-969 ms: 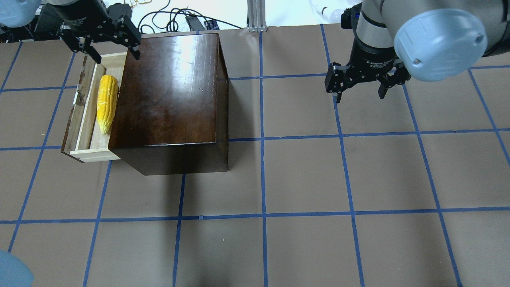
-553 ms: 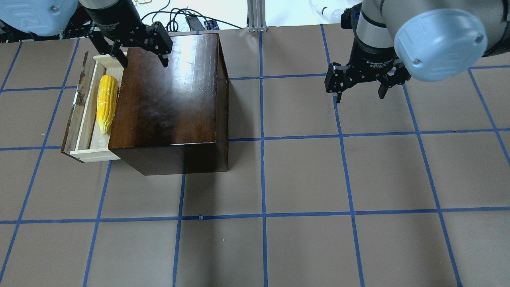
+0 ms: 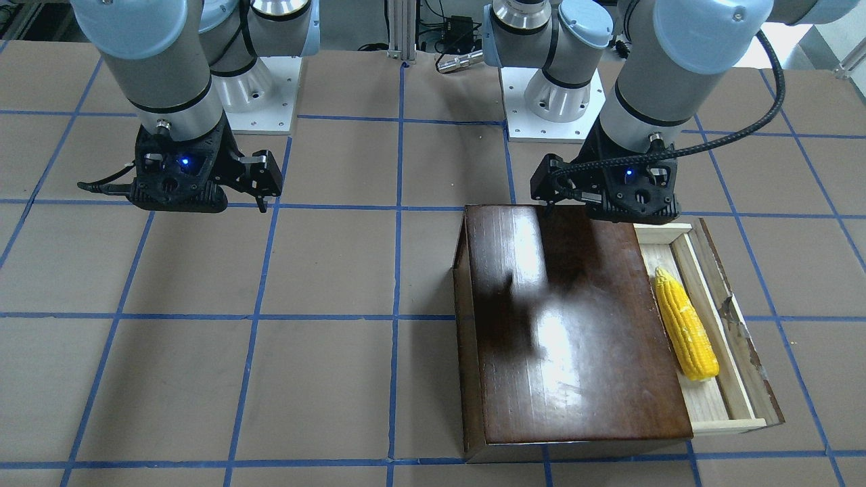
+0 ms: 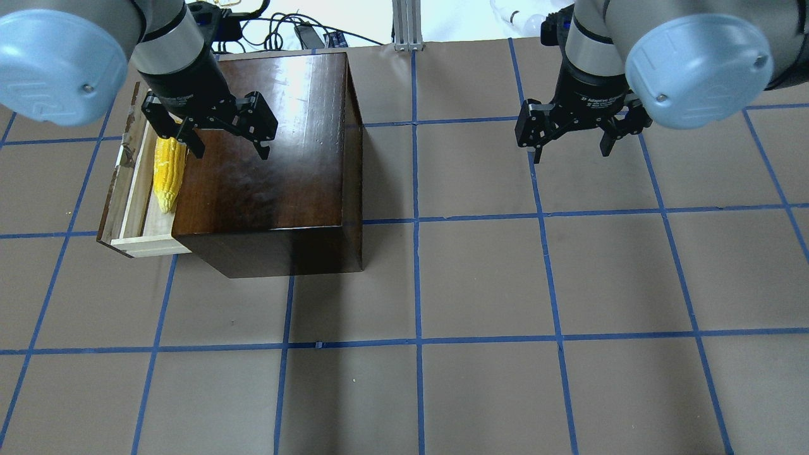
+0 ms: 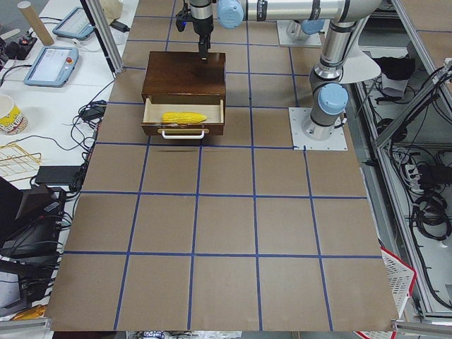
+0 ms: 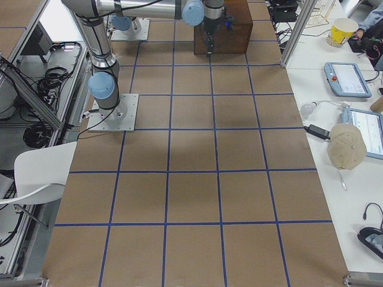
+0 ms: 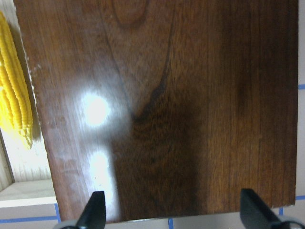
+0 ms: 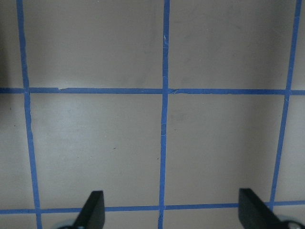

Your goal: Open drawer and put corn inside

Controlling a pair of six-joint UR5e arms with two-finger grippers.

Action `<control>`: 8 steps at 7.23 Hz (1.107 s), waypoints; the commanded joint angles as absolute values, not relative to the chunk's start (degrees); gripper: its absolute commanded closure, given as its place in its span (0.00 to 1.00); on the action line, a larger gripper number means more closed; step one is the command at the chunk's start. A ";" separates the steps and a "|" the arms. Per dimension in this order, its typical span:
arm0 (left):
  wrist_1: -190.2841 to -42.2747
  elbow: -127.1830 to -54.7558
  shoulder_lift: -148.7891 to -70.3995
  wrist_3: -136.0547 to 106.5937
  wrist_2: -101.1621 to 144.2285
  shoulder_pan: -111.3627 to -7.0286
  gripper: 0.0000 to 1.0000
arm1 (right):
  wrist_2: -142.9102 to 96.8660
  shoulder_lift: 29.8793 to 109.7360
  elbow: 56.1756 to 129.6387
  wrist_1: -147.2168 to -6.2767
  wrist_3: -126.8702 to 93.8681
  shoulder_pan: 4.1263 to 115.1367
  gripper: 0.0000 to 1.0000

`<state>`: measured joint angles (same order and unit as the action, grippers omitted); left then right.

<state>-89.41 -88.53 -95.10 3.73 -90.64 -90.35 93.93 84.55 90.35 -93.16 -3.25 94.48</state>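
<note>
While the fingers (image 7: 95, 212) of the left gripper (image 4: 232, 150) stand spread wide with nothing between them, they hang above the glossy dark top of the box (image 4: 278, 145), near the edge on the robot's side, and touch neither wood nor corn. In the left wrist view that top fills nearly the whole frame, with a strip of yellow cob at the far left. The corn (image 4: 165, 180) lies inside the drawer (image 4: 134, 196), which is pulled out from the box on the robot's left. The cob stretches along the length of the pale-wood tray, close against the box, with its pointed tip toward the robot and its thick end away. The drawer's worn dark front panel runs along the outer side, and the left-side view shows a pale handle on it. The right gripper (image 4: 571, 153) has its fingers (image 8: 93, 210) parted as well, holding nothing. It hovers over a bare part of the table (image 4: 480, 284), above crossing lines of blue tape, well apart from the box on the robot's right side.
</note>
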 commanded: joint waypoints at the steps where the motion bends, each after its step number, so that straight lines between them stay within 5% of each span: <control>1: -89.38 -90.09 -93.17 3.87 -90.62 -90.00 0.00 | 93.96 84.55 90.35 -93.16 -3.25 94.48 0.00; 8: -89.38 -89.74 -93.52 3.69 -90.61 -89.47 0.00 | 93.96 84.55 90.35 -93.16 -3.25 94.48 0.00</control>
<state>-89.32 -89.65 -93.74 3.70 -90.56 -89.49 93.96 84.55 90.35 -93.14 -3.25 94.48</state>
